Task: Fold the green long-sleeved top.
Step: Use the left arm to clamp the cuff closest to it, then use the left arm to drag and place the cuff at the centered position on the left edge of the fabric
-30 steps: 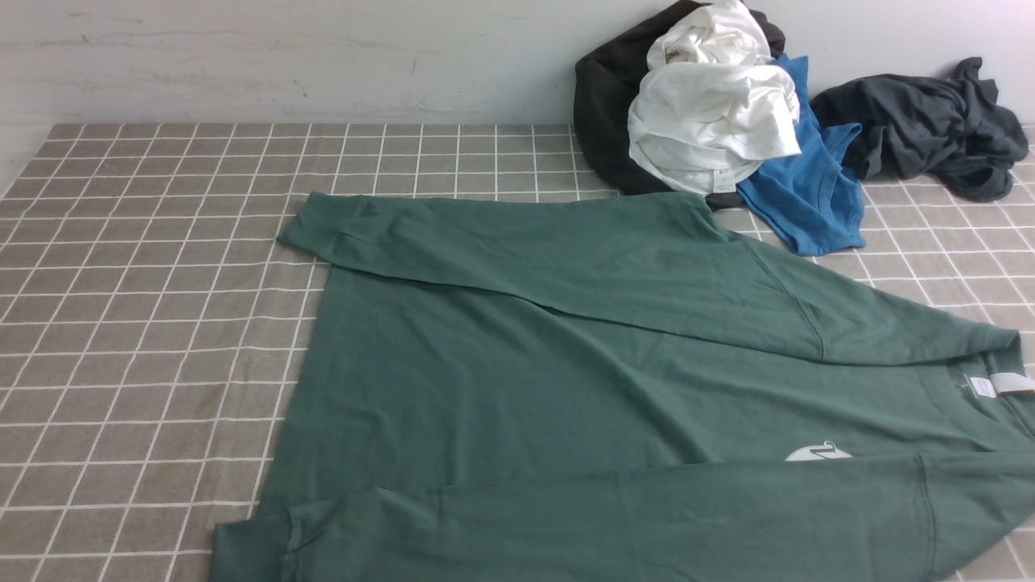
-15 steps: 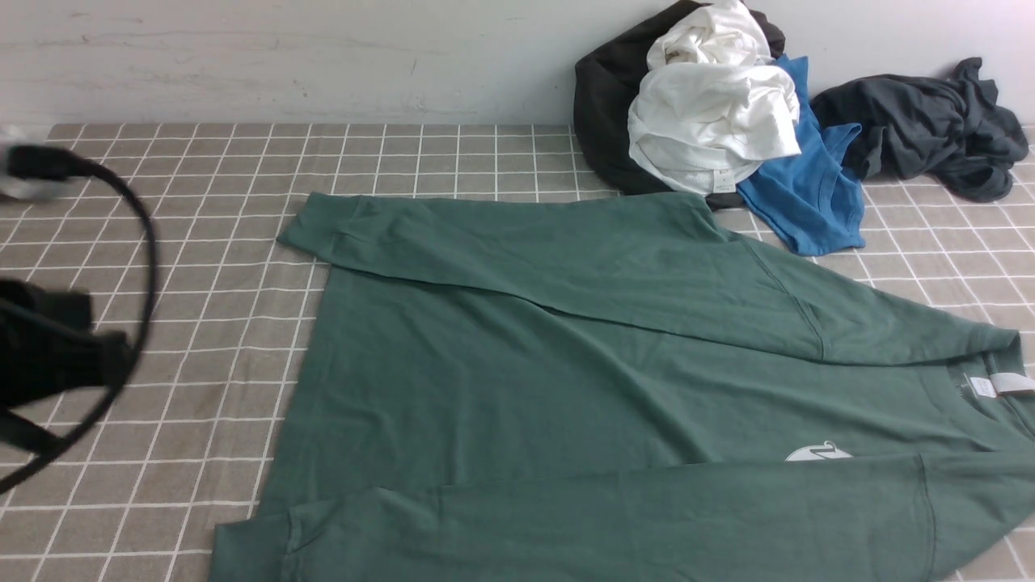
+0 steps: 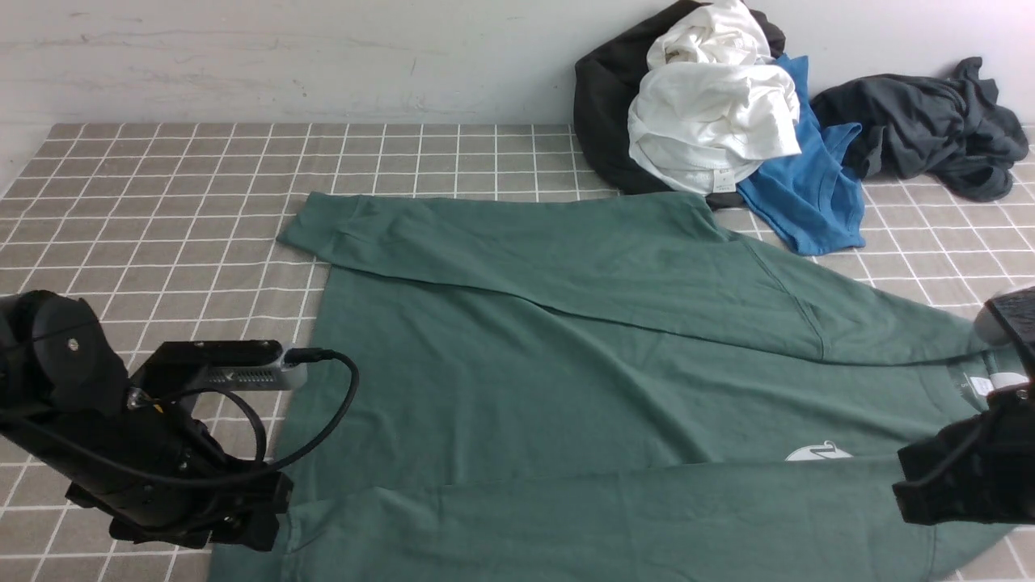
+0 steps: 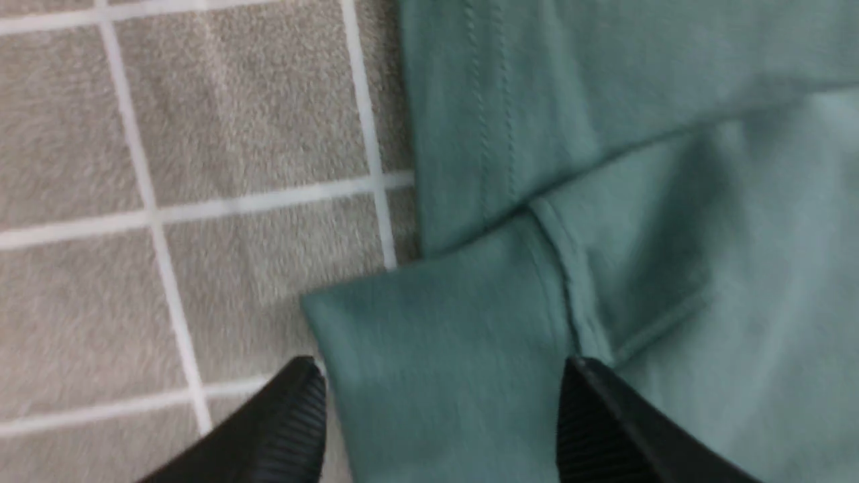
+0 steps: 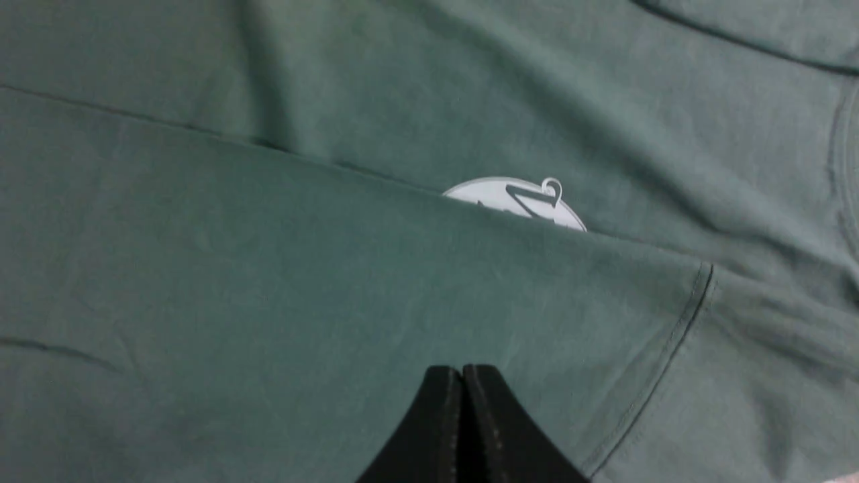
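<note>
Green long-sleeved top: lying spread flat.
Left claw: gaping wide, straddling top's cuff.
Right claw: hanging pinched together, empty, above top.

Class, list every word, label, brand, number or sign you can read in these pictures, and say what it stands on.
No text can be read.
White chest print on the green long-sleeved top: half covered by a sleeve, no letters legible.
Neck label: too small.
Tag on the white garment: too small.
</note>
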